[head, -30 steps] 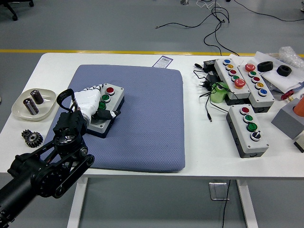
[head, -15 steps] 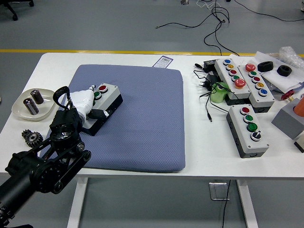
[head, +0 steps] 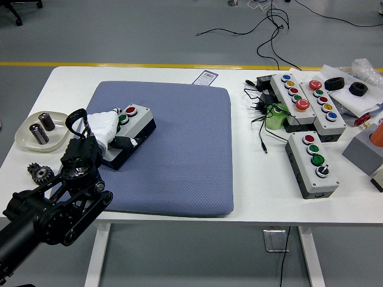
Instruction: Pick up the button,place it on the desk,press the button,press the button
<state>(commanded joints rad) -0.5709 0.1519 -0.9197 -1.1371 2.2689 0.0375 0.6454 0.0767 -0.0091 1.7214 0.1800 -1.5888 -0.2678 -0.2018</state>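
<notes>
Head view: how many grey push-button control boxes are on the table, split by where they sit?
On the blue padded mat, under the left robot hand: 1 grey control box
Right side, long multi-button boxes: 2
Right side, near box with red, green and black controls: 1
Total: 4

button box (head: 133, 127) | grey, black base, red and green buttons up | on blue mat (head: 179, 149), left part
</notes>
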